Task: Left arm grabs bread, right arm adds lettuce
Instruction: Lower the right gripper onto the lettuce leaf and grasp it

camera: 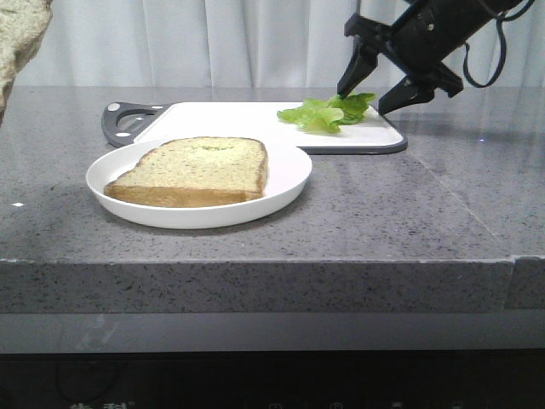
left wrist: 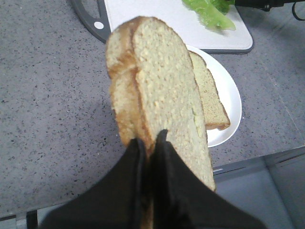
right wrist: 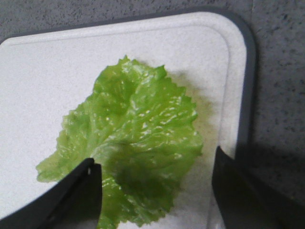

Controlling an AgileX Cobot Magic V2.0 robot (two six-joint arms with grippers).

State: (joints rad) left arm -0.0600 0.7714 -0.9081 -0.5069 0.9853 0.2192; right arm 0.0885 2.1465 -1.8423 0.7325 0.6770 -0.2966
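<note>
**Bread held aloft, lettuce between spread fingers**

Grey speckled stone forms the table (camera: 409,213), with a pale curtain behind it. Nearest on it sits a round white plate (camera: 285,183) carrying a thinner-looking toasted slice (camera: 196,170) lying flat. Above the table's left side, the bulky matte-black left end effector (left wrist: 148,143) has its two wedge fingers pressed onto the lower edge of the thick square toasted bread slice with brown crust and pale speckled face (left wrist: 162,90), holding it upright in the air; only a corner of it shows at the front view's upper left. Beyond the plate lies a white cutting board with a dark grey rim and handle (camera: 230,115). On its far right end rests the small bright green ruffled lettuce leaf (right wrist: 136,143). The slim black right end effector (camera: 373,95) hangs over it, fingers spread to either side of the leaf, not closed on it.
</note>
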